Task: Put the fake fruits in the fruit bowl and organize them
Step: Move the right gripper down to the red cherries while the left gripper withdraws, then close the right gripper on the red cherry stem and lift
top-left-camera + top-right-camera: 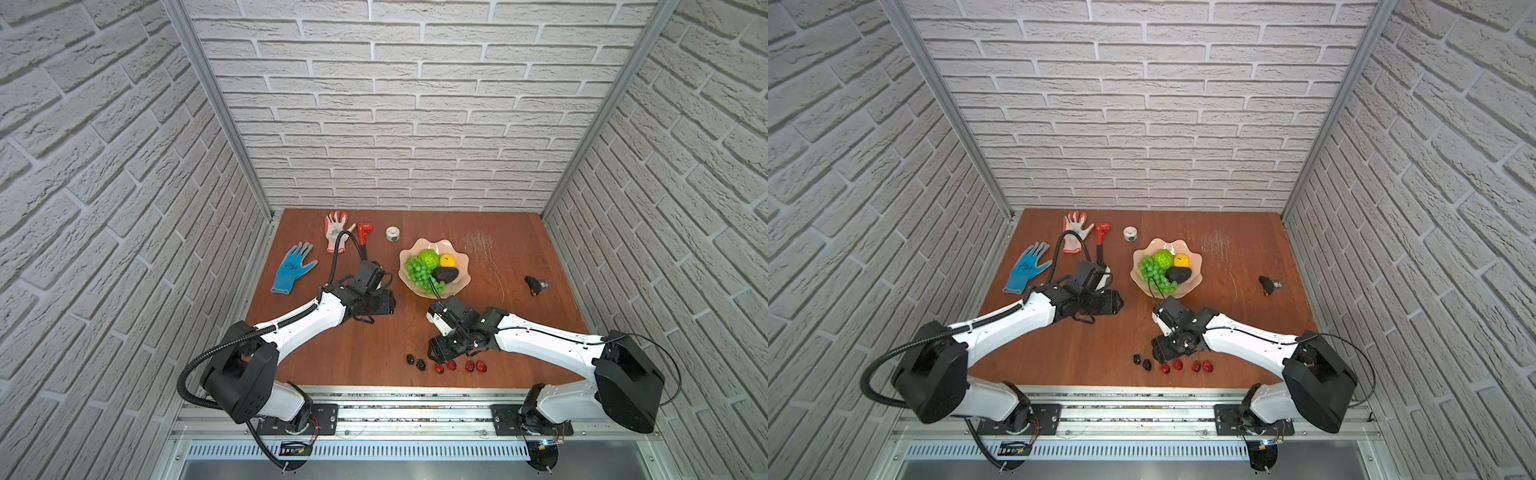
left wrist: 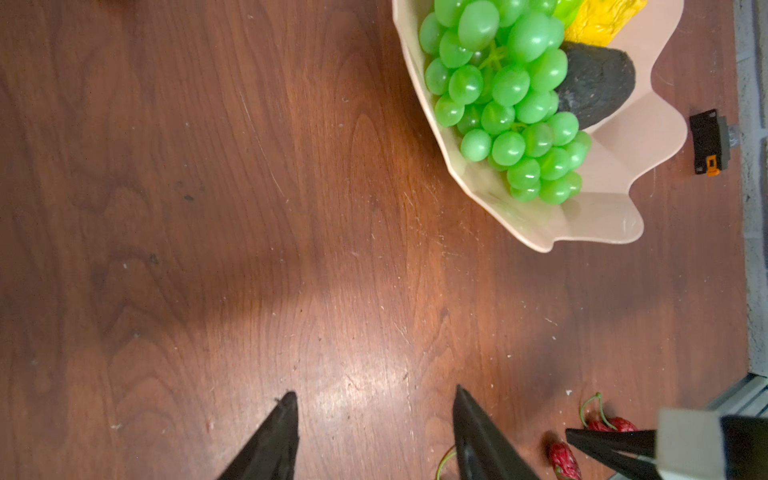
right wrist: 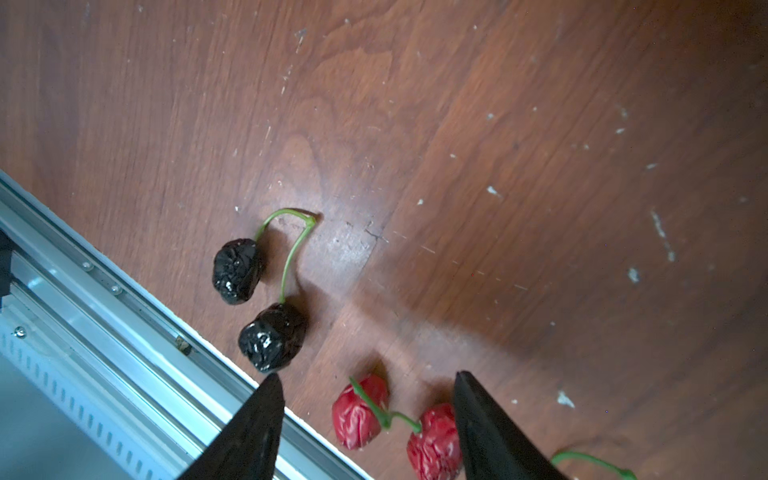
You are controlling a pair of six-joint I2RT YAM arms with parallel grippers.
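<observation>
Three cherry pairs (image 1: 451, 365) lie along the table's (image 1: 353, 365) front edge.

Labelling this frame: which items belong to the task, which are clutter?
Job: fruit bowl, grape bunch, green ball, avocado, lemon, dark cherry pair, red cherry pairs.
Clutter: blue glove, red-white glove, red tool, tape roll, black part.

Six cherries (image 1: 451, 365), two gloves (image 1: 293, 268), one bowl (image 1: 459, 283)

Both top views high above the near edge, looking down on the whole table (image 1: 540, 257), left wrist view low, facing the fruit bowl (image 2: 602, 232), right wrist view lower, both catching red cherries (image 3: 359, 415).
</observation>
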